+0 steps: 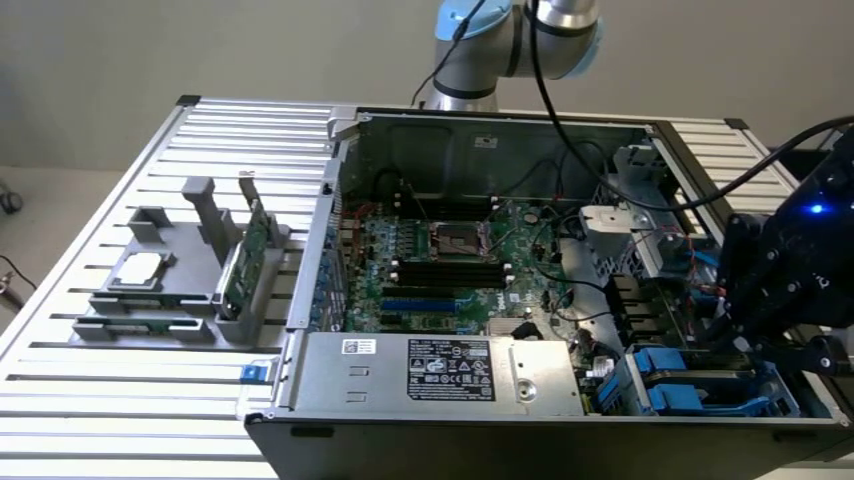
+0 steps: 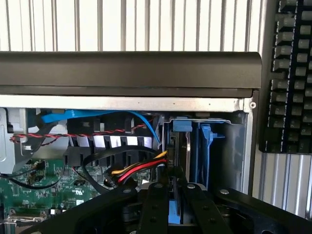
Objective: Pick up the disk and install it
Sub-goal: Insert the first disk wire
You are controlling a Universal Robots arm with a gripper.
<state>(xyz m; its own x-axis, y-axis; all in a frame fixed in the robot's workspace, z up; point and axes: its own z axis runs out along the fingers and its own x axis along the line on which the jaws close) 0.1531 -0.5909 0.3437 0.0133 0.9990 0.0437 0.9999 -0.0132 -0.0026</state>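
Note:
In the wrist view my gripper point(image 2: 175, 187) is shut on the disk point(image 2: 171, 214), which shows edge-on as a thin slab with a blue frame between the two black fingers point(image 2: 156, 207). The slab reaches from the fingers into the drive bay point(image 2: 187, 146) at the corner of the open computer case, beside a blue carrier point(image 2: 205, 146). In the exterior view the black gripper point(image 1: 790, 335) hangs over the drive bay point(image 1: 694, 385) at the case's corner on the exterior view's right, and its fingertips are hidden by its own body.
Red, yellow and black cables point(image 2: 139, 168) run close beside the bay. The power supply point(image 1: 427, 370) and motherboard point(image 1: 441, 260) occupy the case. On the exterior view's left, a grey fixture point(image 1: 160, 300) holds a small silver chip point(image 1: 140, 268) and a green circuit card point(image 1: 240, 262).

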